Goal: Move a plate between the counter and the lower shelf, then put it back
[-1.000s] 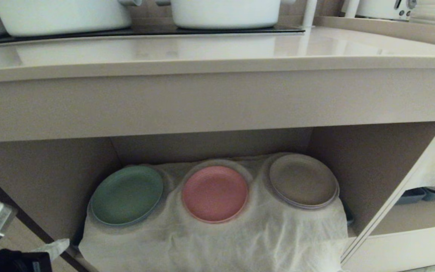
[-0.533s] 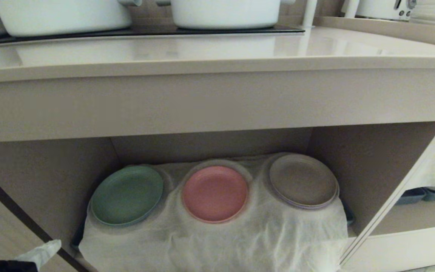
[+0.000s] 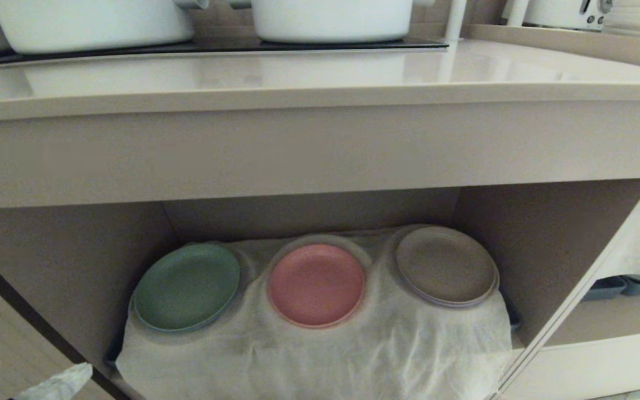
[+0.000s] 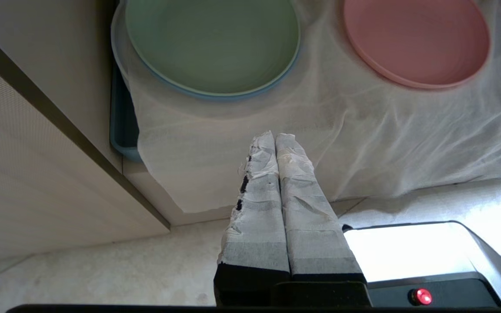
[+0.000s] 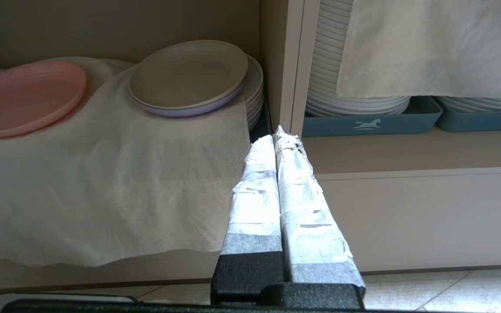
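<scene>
The pink plate (image 3: 316,284) lies flat in the lower shelf (image 3: 75,266), on the thin white cloth (image 3: 320,355) that covers the shelf floor and hangs over its front edge. It is the middle one of three. The green plate (image 3: 187,286) is at its 9 o'clock, close but apart. The grey-brown plate (image 3: 445,265) is at its 2 o'clock and sits on top of a stack of white plates (image 5: 255,89), as the right wrist view shows.

Above the shelf, the table (image 3: 320,78) carries two white pots (image 3: 331,19) on a black hob panel (image 3: 209,47) at the back.

The left hand (image 4: 275,137) is fully closed, its two wrapped fingers pressed together and holding nothing. It is in front of the shelf, low and at the 7 o'clock side of the pink plate, with its tips over the hanging edge of the cloth. In the head view only its tip shows, in the lower left corner.

The right hand (image 5: 276,132) is also fully closed and empty. It points at the upright wall between the lower shelf and the neighbouring shelf, where blue-grey trays (image 5: 370,121) hold more white plates.
</scene>
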{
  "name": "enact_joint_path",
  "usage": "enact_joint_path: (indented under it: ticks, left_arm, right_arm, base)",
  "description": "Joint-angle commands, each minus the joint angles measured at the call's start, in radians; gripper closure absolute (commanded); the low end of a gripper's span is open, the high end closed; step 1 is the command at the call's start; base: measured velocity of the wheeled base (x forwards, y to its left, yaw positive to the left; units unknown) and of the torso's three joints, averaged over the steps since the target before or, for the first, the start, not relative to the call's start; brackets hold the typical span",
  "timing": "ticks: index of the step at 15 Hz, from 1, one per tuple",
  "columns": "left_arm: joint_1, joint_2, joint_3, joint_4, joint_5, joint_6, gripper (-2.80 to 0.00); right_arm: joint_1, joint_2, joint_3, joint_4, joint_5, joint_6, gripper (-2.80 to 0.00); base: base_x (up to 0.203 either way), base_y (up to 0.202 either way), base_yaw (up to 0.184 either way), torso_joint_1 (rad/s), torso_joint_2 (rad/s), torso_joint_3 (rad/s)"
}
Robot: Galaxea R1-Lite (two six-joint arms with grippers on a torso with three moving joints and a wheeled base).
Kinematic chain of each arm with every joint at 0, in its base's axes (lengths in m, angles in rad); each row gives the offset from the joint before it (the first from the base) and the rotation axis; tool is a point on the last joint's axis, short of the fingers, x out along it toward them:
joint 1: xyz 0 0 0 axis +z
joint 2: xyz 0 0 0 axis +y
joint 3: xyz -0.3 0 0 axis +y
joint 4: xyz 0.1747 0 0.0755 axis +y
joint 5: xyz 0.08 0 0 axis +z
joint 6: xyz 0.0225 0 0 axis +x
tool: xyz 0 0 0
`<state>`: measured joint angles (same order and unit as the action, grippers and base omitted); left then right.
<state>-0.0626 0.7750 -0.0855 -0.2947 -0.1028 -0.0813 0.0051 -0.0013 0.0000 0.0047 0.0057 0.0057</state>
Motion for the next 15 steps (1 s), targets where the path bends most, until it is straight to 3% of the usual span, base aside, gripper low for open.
enact_joint_path:
  ticks: [1,5,8,12,15]
  left_arm:
    - [0.0,-0.006,0.004,-0.003,0.001,-0.002,0.0]
    - [-0.002,-0.017,0.022,0.0,0.001,0.0,0.0]
    - [-0.002,-0.123,0.07,0.007,0.006,-0.004,0.0]
    - [-0.001,-0.389,0.071,0.182,0.034,-0.005,0.0]
    - [0.017,-0.521,0.041,0.335,0.101,-0.003,0.0]
  right_arm:
    - [-0.001,0.001,0.0,0.0,0.0,0.0,0.0]
    - [-0.001,0.001,0.0,0.0,0.0,0.0,0.0]
    - [-0.001,0.001,0.0,0.0,0.0,0.0,0.0]
    - [-0.001,0.001,0.0,0.0,0.0,0.0,0.0]
    - [0.0,0.001,0.0,0.0,0.0,0.0,0.0]
  base:
    - [0.0,0.0,0.0,0.0,0.0,0.0]
    - [0.0,0.0,0.0,0.0,0.0,0.0]
    - [0.0,0.0,0.0,0.0,0.0,0.0]
    - [0.0,0.0,0.0,0.0,0.0,0.0]
    - [0.0,0.0,0.0,0.0,0.0,0.0]
